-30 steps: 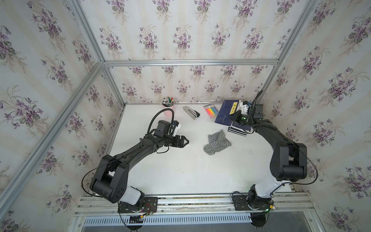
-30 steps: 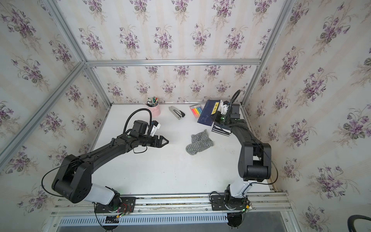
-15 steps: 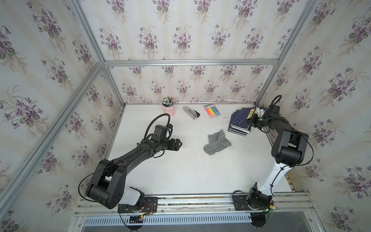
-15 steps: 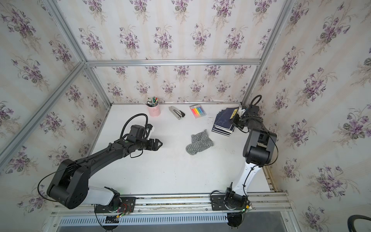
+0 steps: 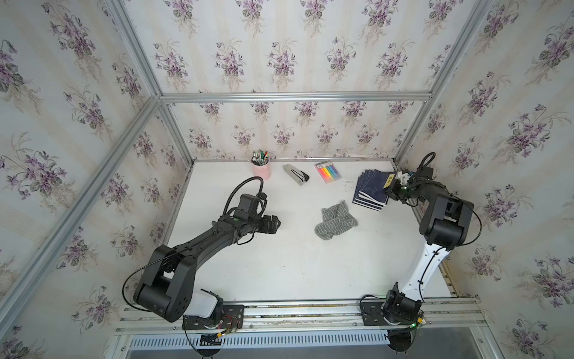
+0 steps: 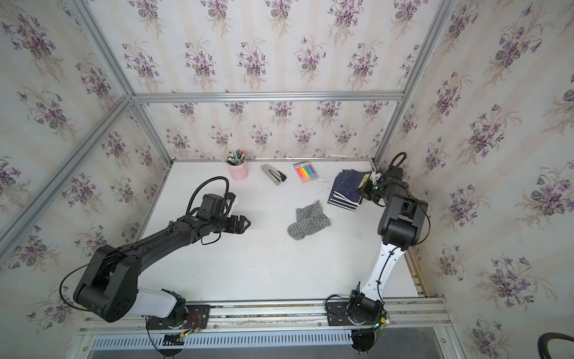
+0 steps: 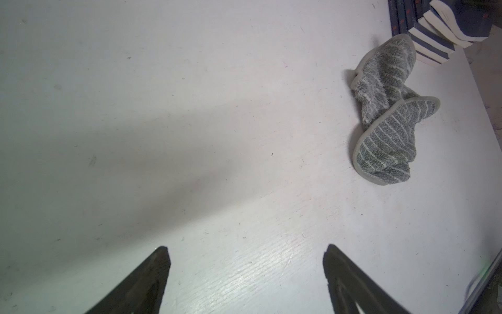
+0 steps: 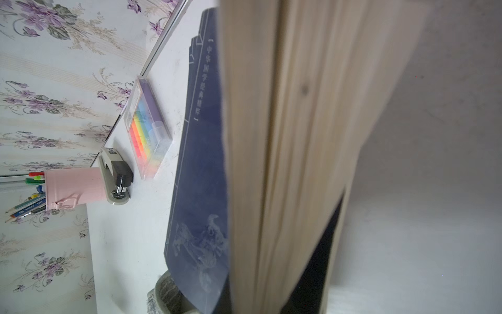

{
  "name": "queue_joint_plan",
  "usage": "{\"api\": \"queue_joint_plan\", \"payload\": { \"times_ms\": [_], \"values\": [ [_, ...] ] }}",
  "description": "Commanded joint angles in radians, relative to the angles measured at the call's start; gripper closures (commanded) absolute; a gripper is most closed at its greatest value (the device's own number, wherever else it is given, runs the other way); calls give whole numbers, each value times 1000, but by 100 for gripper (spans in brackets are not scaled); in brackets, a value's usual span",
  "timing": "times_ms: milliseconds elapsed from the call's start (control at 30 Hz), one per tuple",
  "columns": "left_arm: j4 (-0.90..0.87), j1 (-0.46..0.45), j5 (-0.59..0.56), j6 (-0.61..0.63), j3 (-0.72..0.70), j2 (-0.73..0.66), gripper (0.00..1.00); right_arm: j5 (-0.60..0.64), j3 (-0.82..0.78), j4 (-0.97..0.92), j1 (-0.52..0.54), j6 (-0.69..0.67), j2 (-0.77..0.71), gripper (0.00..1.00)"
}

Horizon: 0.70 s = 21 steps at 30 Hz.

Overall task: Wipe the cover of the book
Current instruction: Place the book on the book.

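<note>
1. Counter (image 5: 295, 264): white, scuffed, walled on three sides with floral paper.
2. Book stack (image 5: 365, 199): several dark blue volumes, fanned, at the far right of the counter near the right wall. Shown in both top views.
3. Top book (image 5: 374, 183): dark blue cover with pale printed lines and a yellow label at its right edge. It lies uppermost on the stack. In the left wrist view its near edge (image 7: 456, 24) curves up off the volumes below. The right wrist view shows its cover (image 8: 201, 163) and cream page edges at very close range.
4. Right end effector (image 5: 395, 188): at the right edge of the top book, closed on that edge. Its fingers are hidden in its own wrist view.
5. Cloth (image 5: 335, 220): grey, pale stripes, crumpled. It lies loose on the counter just in front of the book stack, touched by neither arm. Also seen in the left wrist view (image 7: 385, 117).
6. Left end effector (image 5: 277, 222): jaws spread wide and holding nothing, low over bare counter left of centre, well apart from the cloth.
7. Pen cup (image 5: 261, 171): pink, upright, filled with pens, at the back edge.
8. Stapler (image 5: 296, 175): grey and black, beside the cup.
9. Marker pack (image 5: 328, 171): clear case with rainbow colours, between the stapler and the books.
</note>
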Motion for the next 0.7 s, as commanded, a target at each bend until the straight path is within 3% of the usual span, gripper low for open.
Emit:
{"api": "queue_joint_plan", "payload": {
  "times_ms": [0, 133, 200, 400, 567, 667],
  "values": [
    [23, 2, -9, 17, 7, 7, 11, 135, -6, -59, 0, -42, 19, 100],
    [24, 2, -7, 16, 8, 11, 11, 134, -9, -58, 2, -42, 8, 100],
    [23, 3, -8, 16, 8, 13, 11, 140, -12, -59, 2, -39, -1, 86],
    [19, 1, -24, 23, 9, 19, 10, 173, -47, -30, 2, -21, -102, 55],
    [17, 4, -30, 27, 8, 20, 5, 234, -82, 0, 2, -7, -204, 38],
    [17, 4, -39, 30, 7, 18, 4, 305, -97, -2, 2, 2, -250, 36]
  ]
}}
